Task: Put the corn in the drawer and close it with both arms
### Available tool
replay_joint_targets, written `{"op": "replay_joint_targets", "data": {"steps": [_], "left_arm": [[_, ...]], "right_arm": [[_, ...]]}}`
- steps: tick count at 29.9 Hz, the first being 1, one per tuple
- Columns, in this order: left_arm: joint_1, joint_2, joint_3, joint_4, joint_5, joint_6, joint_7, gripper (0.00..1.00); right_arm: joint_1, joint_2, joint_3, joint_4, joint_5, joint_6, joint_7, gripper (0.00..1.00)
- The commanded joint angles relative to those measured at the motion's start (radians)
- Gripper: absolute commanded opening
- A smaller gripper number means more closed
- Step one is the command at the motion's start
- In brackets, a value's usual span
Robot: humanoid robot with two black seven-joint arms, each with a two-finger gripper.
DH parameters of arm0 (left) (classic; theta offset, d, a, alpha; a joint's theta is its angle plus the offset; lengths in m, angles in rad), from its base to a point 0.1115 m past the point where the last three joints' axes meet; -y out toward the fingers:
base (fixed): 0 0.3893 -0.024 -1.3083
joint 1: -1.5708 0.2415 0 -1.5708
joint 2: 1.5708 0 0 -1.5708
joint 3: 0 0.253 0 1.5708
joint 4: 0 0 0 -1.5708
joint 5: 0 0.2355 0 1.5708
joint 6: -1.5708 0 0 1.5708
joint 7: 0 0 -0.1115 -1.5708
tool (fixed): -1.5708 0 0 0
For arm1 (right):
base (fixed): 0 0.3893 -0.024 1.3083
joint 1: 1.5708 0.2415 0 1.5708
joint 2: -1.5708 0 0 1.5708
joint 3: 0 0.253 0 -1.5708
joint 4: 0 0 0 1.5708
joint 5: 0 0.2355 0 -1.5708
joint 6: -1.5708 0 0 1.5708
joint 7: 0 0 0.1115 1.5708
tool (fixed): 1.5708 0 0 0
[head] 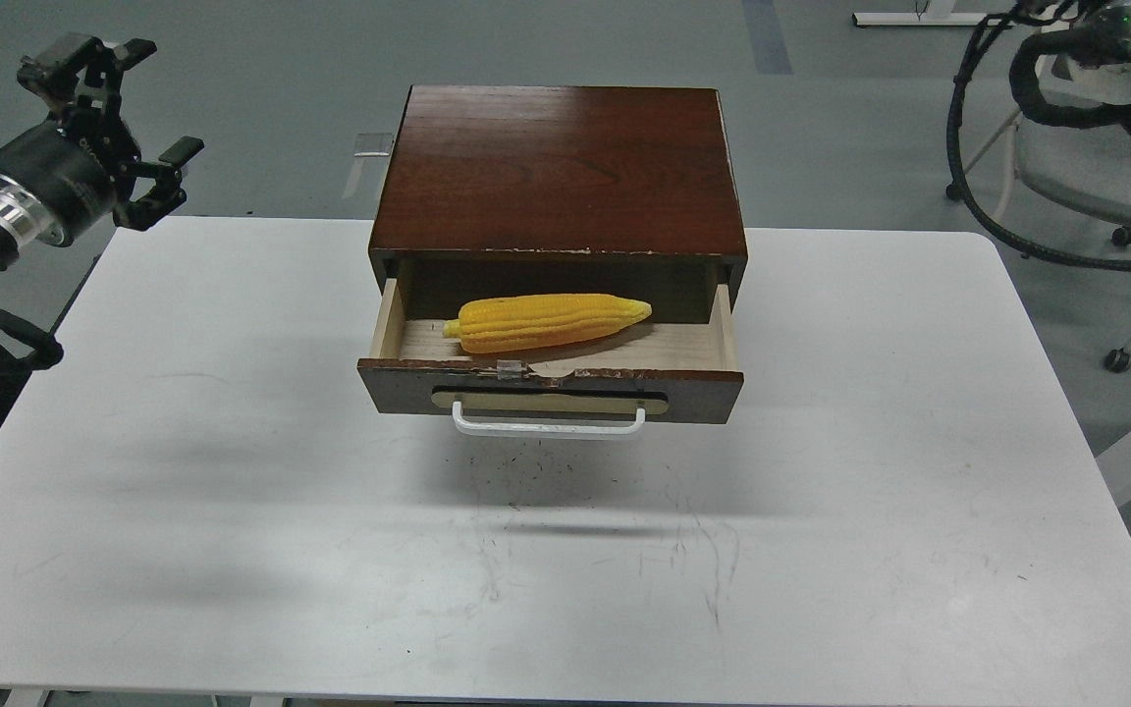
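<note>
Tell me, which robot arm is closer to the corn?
Left. The left gripper hangs open beyond the table's far-left corner, well left of the corn in the open drawer. The right arm is farther away at the top right, its fingers out of sight.

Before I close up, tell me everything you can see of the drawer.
The drawer is pulled open from the dark brown cabinet. Its front is dark wood, chipped along the top edge, with a white bar handle on a tan oval plate. The pale wood interior holds the corn, lying crosswise. Neither pincer touches it.
</note>
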Motion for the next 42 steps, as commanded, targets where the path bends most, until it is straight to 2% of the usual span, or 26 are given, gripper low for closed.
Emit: {"op": "replay_joint_targets", "data": {"steps": [1, 5, 7, 10, 11, 12, 13, 16, 17, 18, 19, 20, 22, 23, 24, 25, 26, 31, 33, 34, 35, 36, 37, 39, 40, 42], "left_arm": [[-0.001, -0.001, -0.001, 0.0, 0.025, 0.0, -0.052, 0.98], [-0.002, -0.003, -0.001, -0.002, 0.063, 0.0, -0.088, 0.98], [-0.002, -0.003, -0.001, -0.003, 0.105, 0.0, -0.108, 0.98], [-0.002, 0.0, -0.001, -0.017, 0.16, 0.002, -0.139, 0.98], [-0.002, 0.003, -0.001, -0.021, 0.177, 0.002, -0.156, 0.98], [-0.004, 0.017, -0.001, -0.046, 0.218, 0.002, -0.206, 0.98], [-0.005, 0.033, -0.001, -0.07, 0.253, 0.004, -0.206, 0.98], [-0.013, 0.135, -0.013, -0.244, 0.529, 0.118, -0.206, 0.98], [-0.013, 0.145, -0.018, -0.28, 0.58, 0.173, -0.206, 0.98], [-0.013, 0.167, -0.016, -0.358, 0.664, 0.274, -0.206, 0.98], [-0.012, 0.186, -0.01, -0.398, 0.701, 0.315, -0.206, 0.98], [-0.01, 0.25, -0.001, -0.482, 0.747, 0.332, -0.206, 0.98], [-0.008, 0.332, 0.0, -0.622, 0.775, 0.297, -0.206, 0.96], [-0.007, 0.374, 0.0, -0.717, 0.781, 0.284, -0.206, 0.92], [-0.007, 0.375, 0.0, -0.718, 0.781, 0.284, -0.206, 0.92], [-0.005, 0.414, 0.002, -0.795, 0.791, 0.278, -0.206, 0.75], [-0.002, 0.454, 0.004, -0.861, 0.815, 0.278, -0.206, 0.64], [0.001, 0.482, 0.025, -1.006, 0.973, 0.283, -0.206, 0.52], [0.001, 0.453, 0.045, -1.009, 1.042, 0.283, -0.206, 0.41], [0.001, 0.433, 0.05, -1.009, 1.074, 0.284, -0.206, 0.34], [0.001, 0.404, 0.054, -1.009, 1.15, 0.295, -0.206, 0.15], [0.001, 0.392, 0.057, -1.009, 1.194, 0.306, -0.206, 0.05], [0.002, 0.369, 0.062, -1.009, 1.279, 0.347, -0.206, 0.0], [0.016, 0.336, 0.089, -1.009, 1.416, 0.457, -0.206, 0.0], [0.028, 0.324, 0.118, -1.009, 1.505, 0.562, -0.206, 0.0], [0.037, 0.316, 0.148, -1.009, 1.591, 0.693, -0.206, 0.0]], "right_arm": [[-0.095, -0.036, 0.032, 0.001, 0.12, 0.01, -0.047, 0.96], [-0.182, -0.055, 0.052, 0.01, 0.156, 0.04, -0.102, 0.96], [-0.243, -0.058, 0.079, 0.018, 0.194, 0.06, -0.163, 0.96], [-0.304, -0.058, 0.11, 0.024, 0.235, 0.065, -0.183, 0.96], [-0.317, -0.058, 0.115, 0.024, 0.237, 0.066, -0.183, 0.96], [-0.33, -0.058, 0.122, 0.024, 0.236, 0.066, -0.182, 0.96], [-0.335, -0.058, 0.125, 0.024, 0.236, 0.066, -0.18, 0.96], [-0.357, -0.058, 0.125, 0.023, 0.232, 0.062, -0.179, 0.97], [-0.358, -0.058, 0.125, 0.023, 0.232, 0.062, -0.177, 0.97], [-0.363, -0.058, 0.125, 0.023, 0.231, 0.06, -0.177, 0.97], [-0.367, -0.058, 0.125, 0.023, 0.231, 0.06, -0.176, 0.97], [-0.373, -0.058, 0.125, 0.021, 0.229, 0.059, -0.173, 0.97], [-0.381, -0.058, 0.124, 0.016, 0.228, 0.059, -0.171, 0.97], [-0.387, -0.058, 0.122, 0.016, 0.226, 0.059, -0.17, 0.97], [-0.387, -0.058, 0.122, 0.016, 0.226, 0.059, -0.17, 0.97], [-0.395, -0.058, 0.121, 0.016, 0.226, 0.059, -0.17, 0.97], [-0.401, -0.058, 0.119, 0.016, 0.226, 0.059, -0.17, 0.97], [-0.416, -0.059, 0.115, 0.01, 0.225, 0.059, -0.17, 0.97], [-0.426, -0.058, 0.107, 0.01, 0.225, 0.059, -0.173, 0.97], [-0.432, -0.058, 0.107, 0.012, 0.225, 0.059, -0.173, 0.97], [-0.441, -0.058, 0.108, 0.012, 0.225, 0.059, -0.173, 0.96], [-0.444, -0.058, 0.109, 0.012, 0.225, 0.059, -0.173, 0.96], [-0.444, -0.055, 0.109, 0.012, 0.225, 0.059, -0.173, 0.96], [-0.444, -0.05, 0.109, 0.01, 0.225, 0.059, -0.173, 0.97], [-0.444, -0.047, 0.112, 0.009, 0.225, 0.057, -0.171, 0.97], [-0.446, -0.044, 0.112, 0.007, 0.225, 0.056, -0.171, 0.97]]}}
